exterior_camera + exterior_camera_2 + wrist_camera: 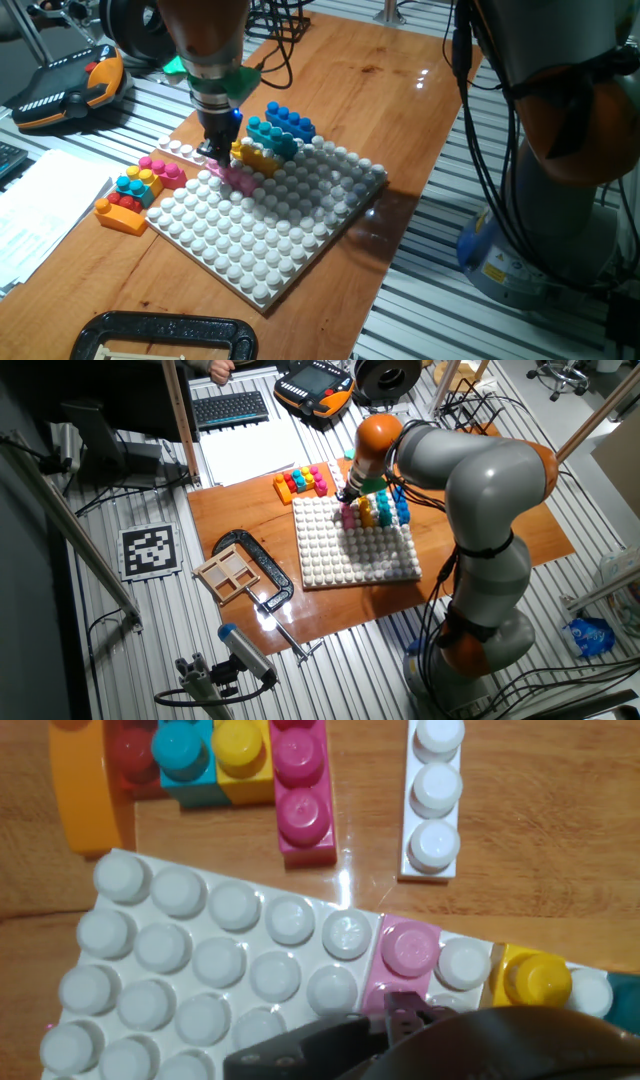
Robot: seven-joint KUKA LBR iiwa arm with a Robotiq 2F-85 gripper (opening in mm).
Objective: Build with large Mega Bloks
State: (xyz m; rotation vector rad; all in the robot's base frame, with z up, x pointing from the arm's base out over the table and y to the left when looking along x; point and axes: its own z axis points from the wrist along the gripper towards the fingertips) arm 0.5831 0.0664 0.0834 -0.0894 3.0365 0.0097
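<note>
Pink plastic shows under the gripper (217,152) in one fixed view: a pink brick (232,177) lies on the far edge of the white studded baseplate (280,235), its long axis running from the jaws diagonally toward the plate's middle. Just behind it sit a yellow-orange brick (255,156), a cyan brick (272,135) and a dark blue brick (290,122), side by side, their long axes slanting toward the right. Off the plate on the wooden bench (370,90), a small cluster of mixed bricks (138,190) rests beside an orange piece. Whether the jaws are clamped on the pink brick cannot be told.

From the other fixed view, the gripper (349,498) stands over the plate's far edge, with the coloured bricks (380,510) in a row beside it. A square black-and-white marker tag (150,549) lies on the slatted surface; no writing is readable.

Looking along the fingers, the hand view shows the pink brick (405,955) at the plate's edge, one stud visible, the rest hidden by the dark gripper body (420,1040). A white brick (436,795) and a second pink brick (303,790) lie beyond on the wood, pointing away from the camera.
</note>
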